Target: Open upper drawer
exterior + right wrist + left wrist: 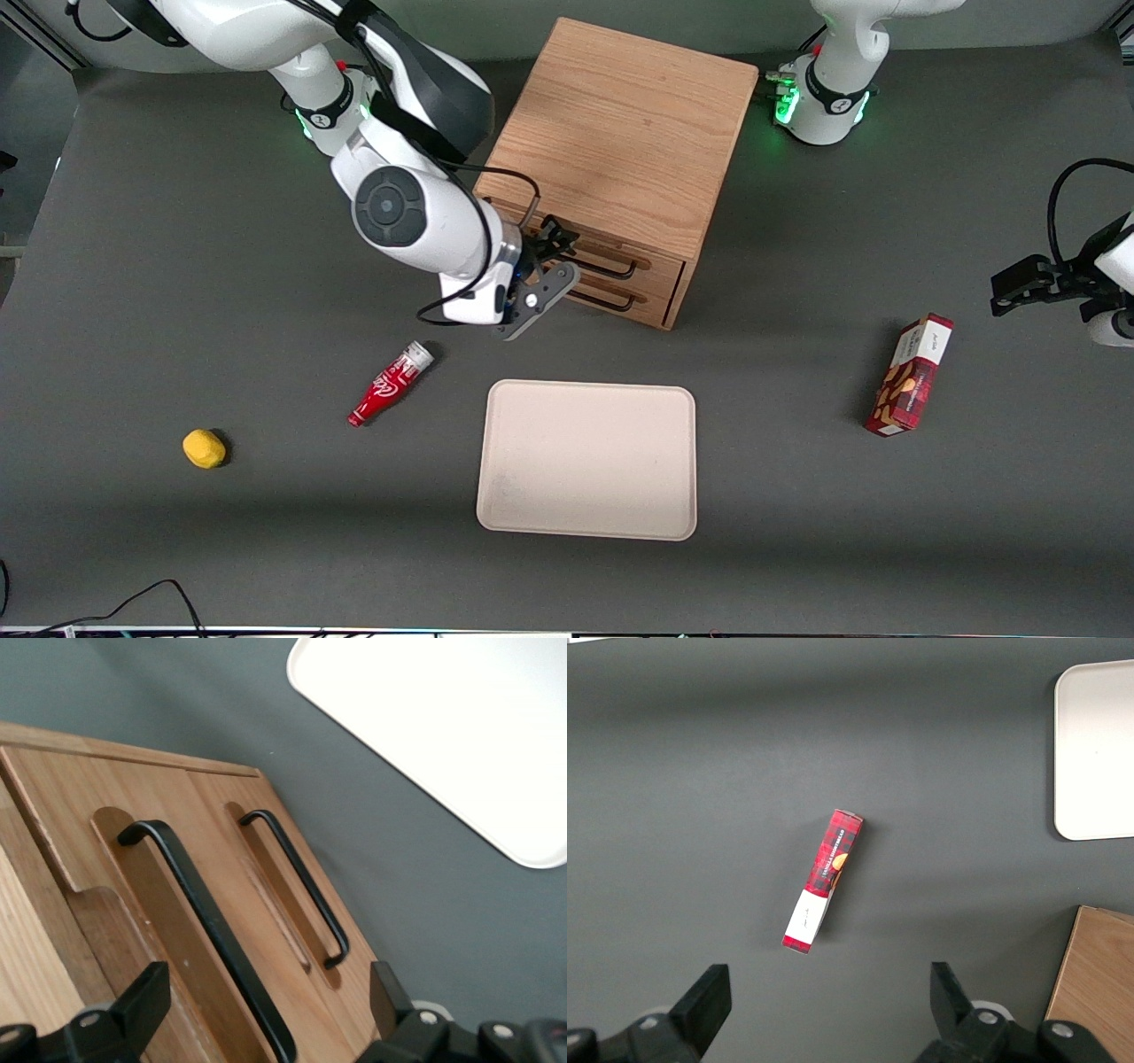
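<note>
The wooden cabinet point(620, 124) stands at the middle of the table, its two drawers facing the front camera. The upper drawer point(651, 260) looks shut, flush with the lower drawer point(651, 297) beneath it. My right gripper point(551, 264) is open right in front of the upper drawer, at the working arm's end of its thin black handle point(611, 263). In the right wrist view the open gripper point(266, 1005) straddles the upper handle point(190, 890), one finger on each side, not touching it. The lower handle point(301, 881) runs beside it.
A beige tray point(505, 496) lies nearer the front camera than the cabinet; it also shows in the right wrist view point(443, 726). A red bottle point(390, 385) and a yellow lump point(204, 448) lie toward the working arm's end. A red box point(912, 377) stands toward the parked arm's end.
</note>
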Controlling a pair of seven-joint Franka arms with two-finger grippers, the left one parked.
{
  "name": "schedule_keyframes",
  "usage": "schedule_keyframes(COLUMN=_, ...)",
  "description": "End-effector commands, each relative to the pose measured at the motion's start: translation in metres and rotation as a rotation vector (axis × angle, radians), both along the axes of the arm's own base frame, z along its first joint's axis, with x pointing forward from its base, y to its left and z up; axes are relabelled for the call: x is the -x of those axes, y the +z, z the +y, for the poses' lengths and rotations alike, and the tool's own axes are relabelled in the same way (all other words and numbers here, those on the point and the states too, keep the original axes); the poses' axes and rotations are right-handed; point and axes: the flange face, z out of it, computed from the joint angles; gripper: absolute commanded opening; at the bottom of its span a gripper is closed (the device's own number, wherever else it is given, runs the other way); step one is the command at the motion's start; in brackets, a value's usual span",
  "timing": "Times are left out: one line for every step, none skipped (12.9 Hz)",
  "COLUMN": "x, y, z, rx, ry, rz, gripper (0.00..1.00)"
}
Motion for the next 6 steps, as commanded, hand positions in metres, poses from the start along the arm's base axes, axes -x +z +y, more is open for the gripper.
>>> schedule_keyframes(x=0.009, y=-0.025, z=0.012, rx=-0.027, ry=0.005, rz=0.0, gripper=1.0)
schedule_keyframes(x=0.01, y=-0.031, z=0.014, rx=-0.036, ry=-0.001, rz=-0.005, gripper=1.0)
schedule_keyframes(x=0.011, y=-0.04, z=0.015, rx=-0.042, ry=-0.007, rz=-0.001, gripper=1.0)
schedule_keyframes(x=0.013, y=-0.047, z=0.017, rx=-0.049, ry=-0.007, rz=0.002, gripper=1.0)
schedule_keyframes(x=0.013, y=-0.051, z=0.017, rx=-0.054, ry=-0.004, rz=-0.003, gripper=1.0)
schedule_keyframes(x=0.012, y=-0.058, z=0.016, rx=-0.056, ry=-0.007, rz=0.002, gripper=1.0)
